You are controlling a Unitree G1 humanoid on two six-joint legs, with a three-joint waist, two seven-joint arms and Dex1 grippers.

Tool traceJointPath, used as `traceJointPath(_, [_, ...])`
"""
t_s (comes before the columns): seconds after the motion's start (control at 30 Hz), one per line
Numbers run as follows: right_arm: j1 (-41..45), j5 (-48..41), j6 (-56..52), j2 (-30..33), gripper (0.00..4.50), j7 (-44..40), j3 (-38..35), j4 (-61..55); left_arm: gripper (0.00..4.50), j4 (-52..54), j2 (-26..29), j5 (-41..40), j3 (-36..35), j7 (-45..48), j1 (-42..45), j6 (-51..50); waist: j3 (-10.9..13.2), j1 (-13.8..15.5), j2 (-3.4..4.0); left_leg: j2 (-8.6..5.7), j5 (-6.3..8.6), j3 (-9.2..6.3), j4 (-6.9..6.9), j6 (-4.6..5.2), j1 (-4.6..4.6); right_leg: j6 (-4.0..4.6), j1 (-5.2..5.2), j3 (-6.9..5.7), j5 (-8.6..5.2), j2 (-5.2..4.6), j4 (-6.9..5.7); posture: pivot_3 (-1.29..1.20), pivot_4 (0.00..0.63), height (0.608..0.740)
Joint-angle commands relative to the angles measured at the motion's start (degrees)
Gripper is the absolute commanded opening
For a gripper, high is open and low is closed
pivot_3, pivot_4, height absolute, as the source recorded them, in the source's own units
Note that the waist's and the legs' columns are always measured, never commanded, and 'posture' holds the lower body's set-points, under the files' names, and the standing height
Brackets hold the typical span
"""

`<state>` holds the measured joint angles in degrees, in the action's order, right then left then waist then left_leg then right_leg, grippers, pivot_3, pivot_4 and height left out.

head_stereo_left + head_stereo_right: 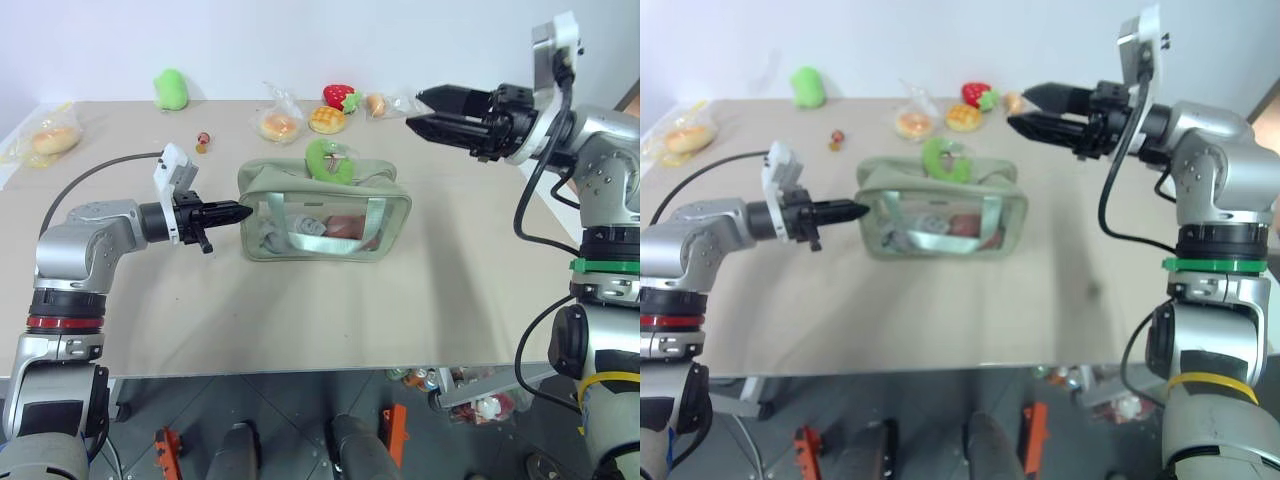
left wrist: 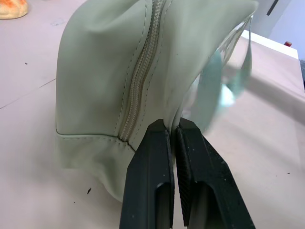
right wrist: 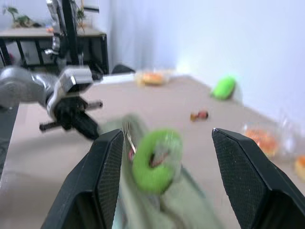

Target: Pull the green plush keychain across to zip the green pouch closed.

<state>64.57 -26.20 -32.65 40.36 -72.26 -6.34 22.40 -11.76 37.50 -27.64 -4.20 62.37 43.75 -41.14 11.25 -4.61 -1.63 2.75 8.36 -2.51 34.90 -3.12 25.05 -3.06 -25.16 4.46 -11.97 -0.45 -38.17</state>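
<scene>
Tabletop (image 1: 420, 300): left fingers (image 1: 236, 211) pinch green pouch (image 1: 325, 225) — right fingers (image 1: 420, 111) spread, empty.

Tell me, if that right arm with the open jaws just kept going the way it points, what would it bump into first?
Probably the green plush keychain. The right gripper is raised above the table and points across it, toward the green pouch and its green plush keychain. Its path seems to meet the keychain first, though depth is hard to judge.
</scene>
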Motion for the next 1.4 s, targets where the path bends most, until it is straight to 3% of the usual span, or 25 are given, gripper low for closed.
traceJointPath(0.03, [2.1, 1.8, 2.6, -0.9, 3.04, 0.0, 1.5, 2.7, 0.0, 2.5, 0.4, -1.1, -1.2, -0.3, 0.3, 0.6, 0.0, 0.0, 0.01, 0.0, 0.0, 0.01, 0.0, 0.0, 0.0, 0.0, -0.01, 0.02, 0.0, 0.0, 0.0, 0.0, 0.15, 0.74])
traceJointPath(0.6, [18.6, 13.9, 17.4, -12.9, 3.04, -2.0, 8.9, 34.2, 0.0, 4.8, -0.2, -1.7, -1.5, -2.0, -1.7, 0.4, 0.0, 0.0, 0.03, 0.0, 0.0, -0.02, -0.11, 0.0, 0.02, -0.01, -0.04, -0.02, -0.01, 0.0, 0.0, 0.0, 0.15, 0.74])
traceJointPath(1.3, [21.9, 19.4, 22.0, -17.1, 3.04, -1.5, 7.4, 44.0, 0.0, 6.1, -0.2, -3.1, -1.7, -4.4, -3.7, 0.4, 0.0, 0.0, 0.03, 0.0, 0.0, -0.04, -0.13, 0.0, 0.01, -0.01, -0.04, -0.03, 0.0, 0.0, -0.01, 0.0, 0.15, 0.74])
traceJointPath(1.33, [21.8, 19.5, 22.2, -17.1, 2.52, -1.4, 7.3, 44.1, 0.0, 5.9, -0.2, -3.1, -1.7, -4.4, -3.7, 0.5, 0.0, 0.0, 0.03, 0.0, 0.0, -0.04, -0.13, 0.0, 0.01, -0.01, -0.04, -0.03, -0.01, 0.0, -0.01, 0.0, 0.15, 0.74])
traceJointPath(1.4, [21.7, 19.5, 22.2, -17.1, 1.89, -1.3, 7.2, 44.1, 0.0, 5.8, -0.3, -3.2, -1.6, -4.6, -3.7, 0.5, 0.0, 0.0, 0.03, 0.0, 0.0, -0.04, -0.13, 0.0, 0.01, -0.01, -0.04, -0.03, 0.0, 0.0, -0.01, 0.0, 0.15, 0.74])
